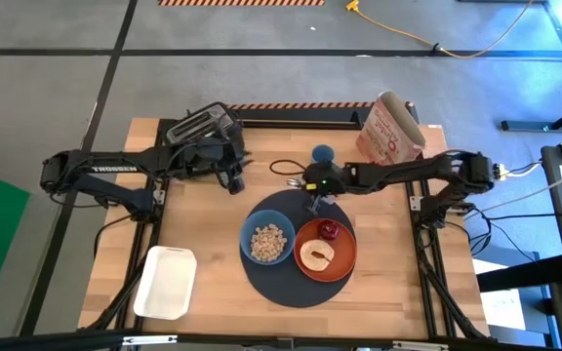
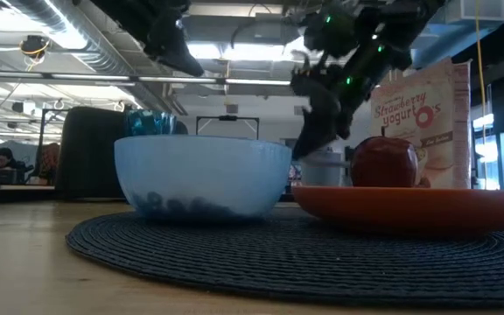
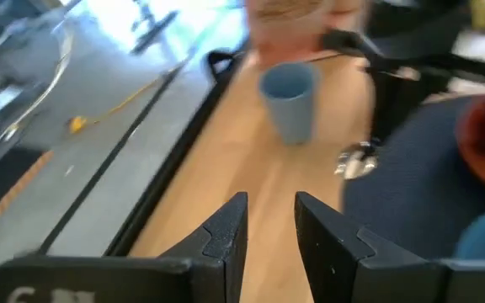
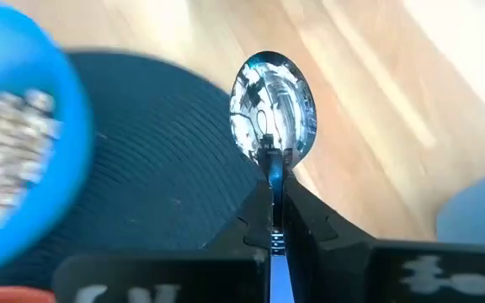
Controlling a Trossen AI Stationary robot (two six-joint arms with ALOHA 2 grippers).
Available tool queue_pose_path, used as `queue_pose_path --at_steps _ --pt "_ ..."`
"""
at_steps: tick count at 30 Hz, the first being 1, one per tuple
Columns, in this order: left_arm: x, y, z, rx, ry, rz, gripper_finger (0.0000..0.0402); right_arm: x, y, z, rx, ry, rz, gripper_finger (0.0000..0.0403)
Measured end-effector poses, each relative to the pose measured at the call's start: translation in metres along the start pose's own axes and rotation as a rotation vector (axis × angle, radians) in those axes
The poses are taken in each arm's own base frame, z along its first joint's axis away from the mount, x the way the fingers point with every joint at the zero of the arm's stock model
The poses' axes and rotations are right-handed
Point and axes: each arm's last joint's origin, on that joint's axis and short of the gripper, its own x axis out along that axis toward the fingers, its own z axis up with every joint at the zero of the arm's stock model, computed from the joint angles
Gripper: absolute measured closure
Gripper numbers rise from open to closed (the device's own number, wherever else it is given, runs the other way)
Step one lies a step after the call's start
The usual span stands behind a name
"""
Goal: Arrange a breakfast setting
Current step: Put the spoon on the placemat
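The round dark mat point(image 1: 291, 285) lies mid-table. On it stand a blue bowl point(image 1: 267, 242) of cereal and an orange plate point(image 1: 341, 261) with round bread point(image 1: 315, 255) and a dark-red fruit point(image 1: 329, 230). The teal glass point(image 1: 323, 154) stands on the wood behind the mat. My right gripper point(image 1: 312, 195) is over the mat's far edge, shut on the spoon point(image 4: 272, 105). The spoon's purple handle is hidden. My left gripper point(image 1: 232, 180) is open and empty next to the toaster. My right gripper pinches the spoon's neck point(image 4: 273, 172), just behind its shiny bowl, between its two fingers. The spoon lies along the fingers, and its bowl point(image 3: 356, 164) sticks out past the fingertips. The fingers slant down from the table's right. I cannot tell whether the spoon touches the mat's far edge.
A black toaster point(image 1: 203, 125) stands at the far left and a red-and-white cereal bag point(image 1: 390, 129) at the far right. A white tray point(image 1: 167, 283) lies at the near left. A dark loop of cable point(image 1: 283, 168) lies left of the glass.
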Motion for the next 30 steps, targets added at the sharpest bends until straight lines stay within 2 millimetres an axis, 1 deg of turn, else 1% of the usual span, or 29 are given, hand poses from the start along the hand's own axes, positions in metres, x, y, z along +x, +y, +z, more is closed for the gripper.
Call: queue_pose_path --at_steps 4,7,10,12,15,20,22,25,27,30 --pt "0.012 -0.014 -0.001 0.147 0.002 -0.101 0.0305 -0.021 0.004 0.013 -0.009 -0.091 0.144 0.0399" --pt "0.02 -0.025 -0.002 0.278 -0.002 -0.13 0.0305 -0.037 0.009 0.023 -0.02 -0.163 0.299 0.04" --pt "0.024 -0.037 0.0 0.384 -0.043 -0.154 0.0305 -0.05 0.012 0.029 -0.035 -0.206 0.401 0.04" --pt "0.023 -0.045 0.003 0.426 -0.091 -0.167 0.0305 -0.058 0.013 0.032 -0.041 -0.235 0.443 0.04" --pt "0.017 -0.055 0.01 0.472 -0.176 -0.187 0.0305 -0.063 0.014 0.034 -0.035 -0.252 0.484 0.04" --pt "0.008 -0.072 0.013 0.584 -0.26 -0.268 0.0305 -0.066 0.016 0.037 -0.037 -0.266 0.559 0.0401" --pt "0.009 -0.077 0.013 0.618 -0.274 -0.279 0.0305 -0.067 0.017 0.038 -0.029 -0.274 0.588 0.04" --pt "0.01 -0.081 0.014 0.616 -0.29 -0.246 0.0305 -0.068 0.017 0.038 -0.028 -0.277 0.594 0.0401" --pt "0.008 -0.08 0.019 0.597 -0.326 -0.229 0.0305 -0.067 0.017 0.038 -0.025 -0.275 0.594 0.0401" --pt "0.009 -0.079 0.019 0.585 -0.327 -0.221 0.0305 -0.068 0.017 0.038 -0.023 -0.272 0.601 0.04"
